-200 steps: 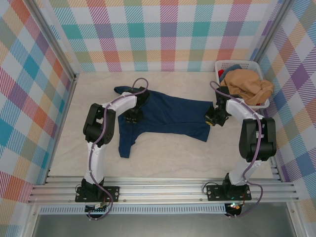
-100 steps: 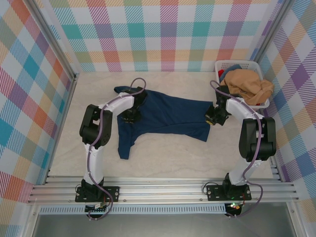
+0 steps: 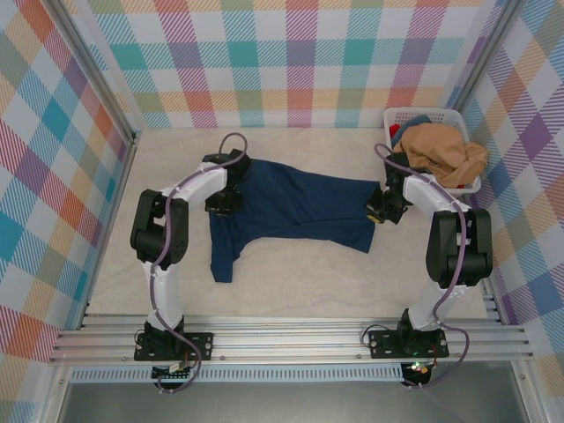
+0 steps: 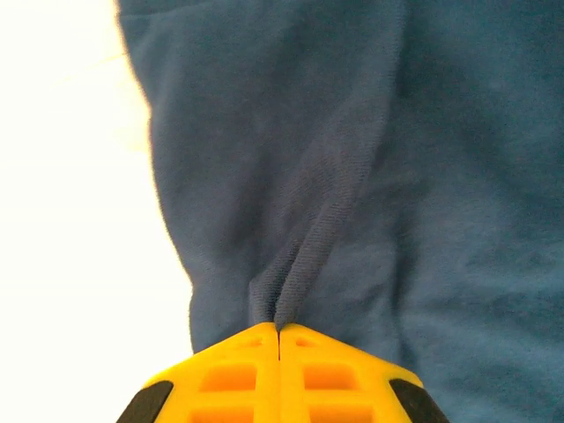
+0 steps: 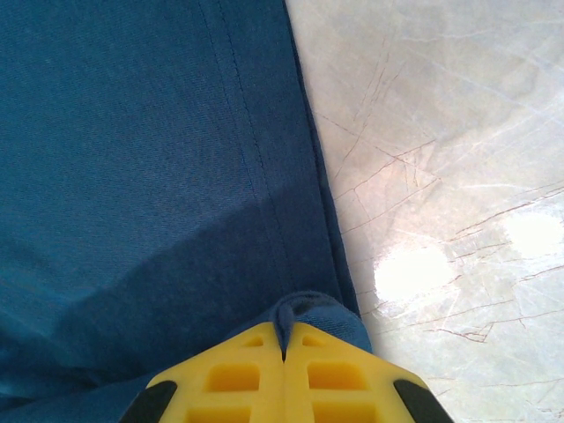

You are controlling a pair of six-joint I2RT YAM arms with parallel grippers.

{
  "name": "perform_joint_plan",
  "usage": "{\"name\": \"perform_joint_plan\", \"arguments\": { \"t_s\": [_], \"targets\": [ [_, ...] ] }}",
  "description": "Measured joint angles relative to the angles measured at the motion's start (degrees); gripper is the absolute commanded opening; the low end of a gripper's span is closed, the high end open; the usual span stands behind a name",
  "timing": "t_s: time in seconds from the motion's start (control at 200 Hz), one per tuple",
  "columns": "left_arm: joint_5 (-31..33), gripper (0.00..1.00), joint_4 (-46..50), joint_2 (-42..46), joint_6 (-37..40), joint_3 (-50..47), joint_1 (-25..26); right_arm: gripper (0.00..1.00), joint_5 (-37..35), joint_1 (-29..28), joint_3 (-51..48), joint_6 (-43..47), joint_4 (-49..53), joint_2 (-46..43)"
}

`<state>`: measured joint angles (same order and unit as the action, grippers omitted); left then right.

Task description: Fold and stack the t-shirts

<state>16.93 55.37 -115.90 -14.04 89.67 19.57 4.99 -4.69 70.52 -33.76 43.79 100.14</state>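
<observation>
Navy t-shirt [image 3: 291, 211]: spread flat across the middle of the table [image 3: 300, 273], with one sleeve trailing toward the near left.
Left gripper [image 3: 222, 201]: at the shirt's left end, yellow jaws pressed together, pinching a raised ridge of navy cloth.
Right gripper [image 3: 381, 210]: at the shirt's right edge, jaws clamped on the hem.
Tan-orange t-shirt [image 3: 445, 154]: heaped in the white basket [image 3: 401, 115], far right corner.

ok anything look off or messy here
The tan-orange t-shirt spills over the rim of the white basket, and the navy t-shirt lies crooked, a strip trailing off its left end. Nothing looks damaged.
</observation>
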Motion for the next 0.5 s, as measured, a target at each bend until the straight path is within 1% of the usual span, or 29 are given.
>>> {"name": "perform_joint_plan", "arguments": {
  "t_s": [0.08,0.155,0.255,0.34,0.36,0.405,0.43,0.465,0.5],
  "targets": [
    [0.87,0.0,-0.31,2.56,-1.03,-3.45,-2.12,0.0,0.0,0.0,-0.02,0.0,0.0,-0.04],
    [0.96,0.0,-0.48,4.98,-1.81,-7.43,-5.31,0.0,0.0,-0.04,-0.26,0.0,-0.02,-0.37],
    [-1.49,0.0,-2.05,6.62,-2.27,-11.02,-9.16,0.0,0.0,-0.17,-0.92,0.0,0.02,-0.96],
    [-3.78,0.02,-4.11,6.91,-2.67,-12.57,-10.4,0.0,0.02,-0.24,-1.22,0.02,0.02,-1.09],
    [-4.0,0.05,-4.39,6.91,-2.78,-12.76,-10.43,0.0,0.0,-0.26,-1.22,0.02,0.04,-1.09],
    [-4.24,0.26,-4.83,6.91,-3.43,-13.05,-10.86,0.0,0.02,-0.26,-1.22,0.02,0.02,-1.09],
    [-4.39,0.33,-4.94,6.91,-3.52,-13.18,-10.95,0.0,0.02,-0.28,-1.22,0.02,0.02,-1.09],
    [-4.61,0.38,-5.51,7.04,-4.09,-13.64,-11.21,0.0,0.02,-0.28,-1.22,0.02,0.04,-1.09],
    [-5.25,0.39,-6.56,7.32,-4.63,-14.51,-11.76,0.0,0.02,-0.35,-1.22,0.04,0.07,-1.09]
  ]
}}
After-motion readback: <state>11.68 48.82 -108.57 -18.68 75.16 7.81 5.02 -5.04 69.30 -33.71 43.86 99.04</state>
